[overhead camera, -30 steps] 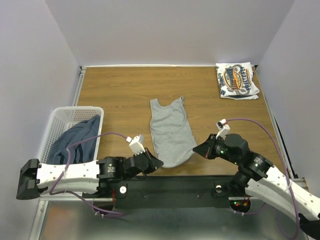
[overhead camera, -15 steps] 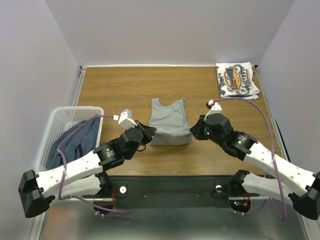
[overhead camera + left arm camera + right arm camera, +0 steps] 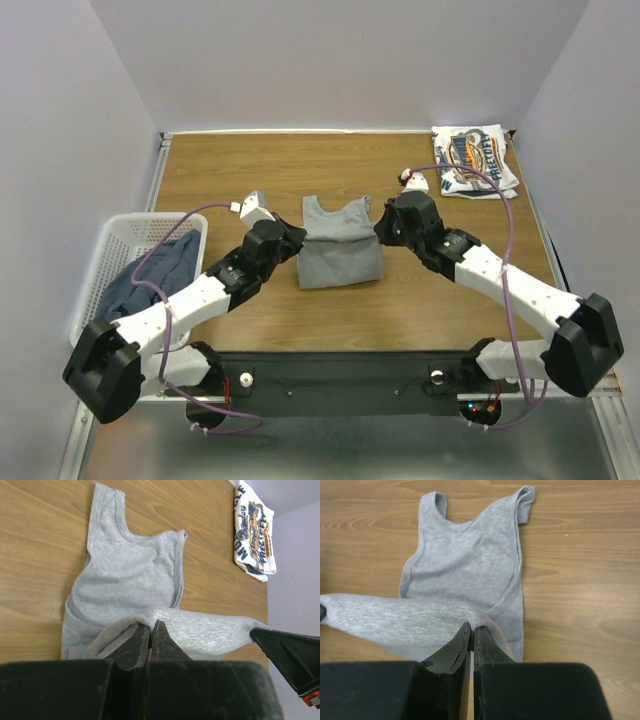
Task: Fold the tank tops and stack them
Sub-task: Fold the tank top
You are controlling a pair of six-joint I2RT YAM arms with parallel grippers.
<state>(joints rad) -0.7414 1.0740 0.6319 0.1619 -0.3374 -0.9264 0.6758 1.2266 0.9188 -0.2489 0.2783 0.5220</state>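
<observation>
On wood table point(image 3: 230, 170) w/ pale walls point(image 3: 330, 60), grey tank top point(image 3: 340, 258) lies half-folded.

Top view high, looking down; wrist views close, sharing grey tank top point(image 3: 465, 565).

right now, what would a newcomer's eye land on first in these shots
Mid-table, the left gripper and right gripper are each shut on a corner of the light grey tank top, its hem held raised and doubled over the body. A folded white logo tank top lies at the far right corner. A dark blue top sits heaped in the white basket at the left edge.
</observation>
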